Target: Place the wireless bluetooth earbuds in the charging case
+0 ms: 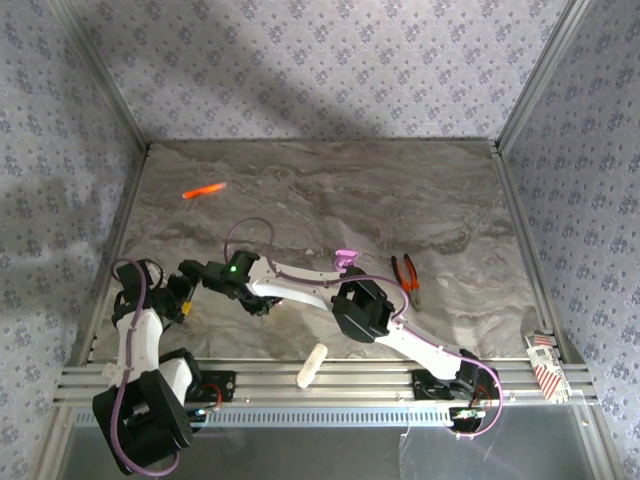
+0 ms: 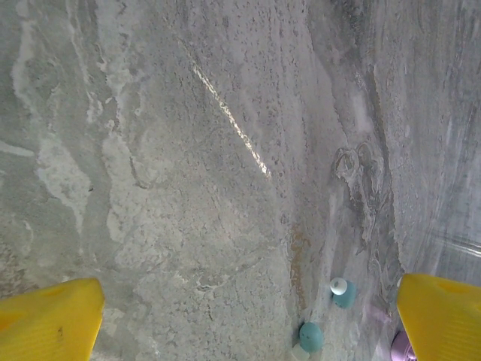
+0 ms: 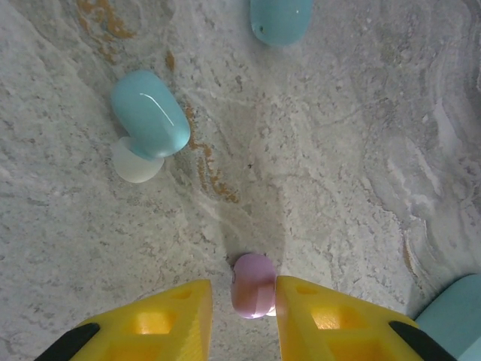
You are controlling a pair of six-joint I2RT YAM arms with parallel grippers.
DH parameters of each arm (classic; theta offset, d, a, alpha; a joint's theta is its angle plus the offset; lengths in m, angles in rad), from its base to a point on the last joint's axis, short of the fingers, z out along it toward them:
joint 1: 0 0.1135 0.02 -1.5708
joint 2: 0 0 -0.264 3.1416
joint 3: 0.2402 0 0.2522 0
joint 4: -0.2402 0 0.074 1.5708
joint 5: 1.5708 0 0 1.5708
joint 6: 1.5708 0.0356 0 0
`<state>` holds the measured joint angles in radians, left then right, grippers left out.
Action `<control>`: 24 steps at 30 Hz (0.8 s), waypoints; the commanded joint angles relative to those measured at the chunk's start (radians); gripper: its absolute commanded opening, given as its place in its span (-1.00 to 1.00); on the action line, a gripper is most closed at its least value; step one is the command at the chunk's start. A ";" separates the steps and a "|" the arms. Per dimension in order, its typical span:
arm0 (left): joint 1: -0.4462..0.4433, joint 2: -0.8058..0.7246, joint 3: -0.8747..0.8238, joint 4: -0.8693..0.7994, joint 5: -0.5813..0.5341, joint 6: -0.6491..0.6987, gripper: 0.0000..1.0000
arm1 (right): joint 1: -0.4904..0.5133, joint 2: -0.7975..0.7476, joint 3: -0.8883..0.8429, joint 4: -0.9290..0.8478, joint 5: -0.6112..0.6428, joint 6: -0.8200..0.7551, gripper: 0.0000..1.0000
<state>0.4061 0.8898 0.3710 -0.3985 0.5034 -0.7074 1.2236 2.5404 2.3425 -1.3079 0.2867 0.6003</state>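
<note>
A pink-lilac earbud (image 3: 254,284) lies on the marble between the yellow fingers of my right gripper (image 3: 242,301). The right finger touches it and a narrow gap shows on the left side. Ahead of it lie two light teal earbuds (image 3: 149,114) (image 3: 280,19), the nearer one with a white tip. A teal charging case (image 3: 458,316) edges in at the bottom right. My left gripper (image 2: 248,327) stands wide open over the table with nothing between its fingers. Two teal earbuds (image 2: 344,292) (image 2: 310,336) lie just inside its right finger. A pink case (image 1: 345,259) stands open mid-table.
Orange-handled pliers (image 1: 405,280) lie right of the pink case. An orange stick (image 1: 204,190) lies far left. A white cylinder (image 1: 312,364) rests on the front rail, and a red-and-white item (image 1: 546,364) at the right end. Patterned walls enclose the table (image 1: 400,200).
</note>
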 commanded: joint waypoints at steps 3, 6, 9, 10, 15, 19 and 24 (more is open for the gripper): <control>0.010 -0.009 0.017 -0.021 -0.002 0.005 0.99 | -0.009 0.030 0.029 -0.010 -0.019 0.019 -0.41; 0.010 -0.009 0.017 -0.020 0.003 0.006 1.00 | -0.012 0.031 0.029 -0.009 -0.024 0.020 -0.44; 0.009 -0.006 0.017 -0.017 0.006 0.005 0.99 | -0.015 0.033 0.029 -0.011 -0.024 0.018 -0.44; 0.010 -0.006 0.017 -0.016 0.009 0.006 0.99 | -0.017 0.035 0.030 -0.011 -0.026 0.018 -0.44; 0.010 -0.002 0.019 -0.014 0.016 0.005 1.00 | -0.019 0.038 0.029 -0.013 -0.030 0.014 -0.43; 0.010 0.000 0.019 -0.013 0.020 0.005 1.00 | -0.022 0.038 0.026 -0.011 -0.037 0.012 -0.57; 0.010 0.002 0.019 -0.008 0.037 0.009 1.00 | -0.024 0.012 0.023 -0.011 -0.025 0.014 -0.67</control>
<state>0.4061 0.8909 0.3710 -0.3981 0.5091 -0.7074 1.2064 2.5492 2.3463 -1.3022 0.2577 0.6056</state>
